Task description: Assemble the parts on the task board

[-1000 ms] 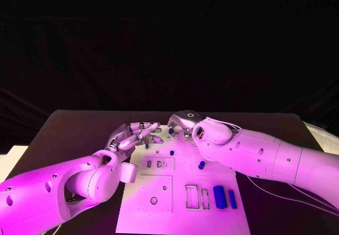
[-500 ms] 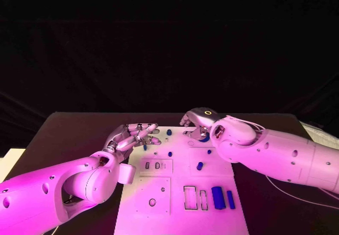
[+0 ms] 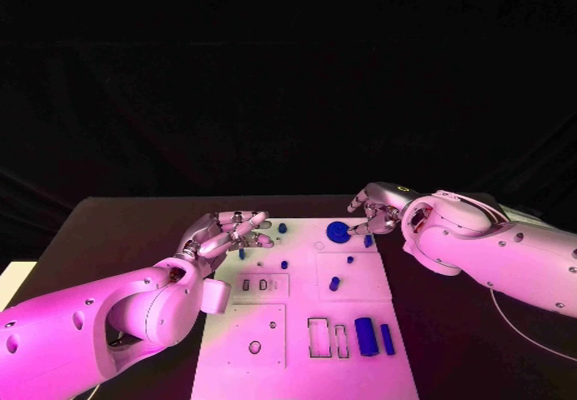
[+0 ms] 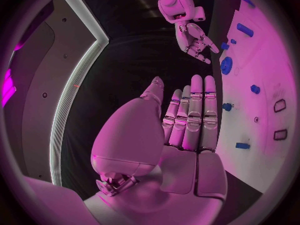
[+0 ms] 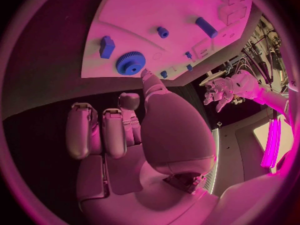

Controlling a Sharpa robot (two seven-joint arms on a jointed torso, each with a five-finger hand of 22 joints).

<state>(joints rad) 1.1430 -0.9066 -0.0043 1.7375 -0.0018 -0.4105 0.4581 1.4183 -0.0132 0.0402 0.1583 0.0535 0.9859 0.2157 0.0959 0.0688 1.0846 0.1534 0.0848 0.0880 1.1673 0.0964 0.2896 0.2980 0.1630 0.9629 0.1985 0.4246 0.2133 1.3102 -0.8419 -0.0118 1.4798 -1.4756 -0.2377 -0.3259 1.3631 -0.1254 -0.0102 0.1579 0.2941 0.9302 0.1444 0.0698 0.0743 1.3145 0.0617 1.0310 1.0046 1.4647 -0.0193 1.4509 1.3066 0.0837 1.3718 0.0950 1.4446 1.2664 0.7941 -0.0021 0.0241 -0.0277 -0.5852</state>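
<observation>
Black cloth hangs behind a black table (image 3: 120, 225), and the white task board (image 3: 307, 333) is laid down its middle. From the fingers outward: the right hand (image 3: 375, 215) is seen at the board's two o'clock corner, its fingers loosely bent with nothing shown between them, fingertips just beside the blue gear (image 3: 338, 232) that sits near the far edge; contact cannot be judged. In the right wrist view that gear (image 5: 130, 63) is seen flat on the board, past the thumb tip. The left hand (image 3: 223, 235) is held over the board's ten o'clock edge, fingers straight and side by side in the left wrist view, nothing grasped. Small blue pegs (image 3: 283, 227) are dotted across the far half, a short blue cylinder (image 3: 334, 283) lies near the centre, and two blue bars (image 3: 365, 336) are laid at four o'clock beside empty rectangular slots (image 3: 320, 337). The gear step is judged to be in hand or just finished. Next, a loose part would have to be pinched from above and lined up squarely with its recess before being pressed in.
</observation>
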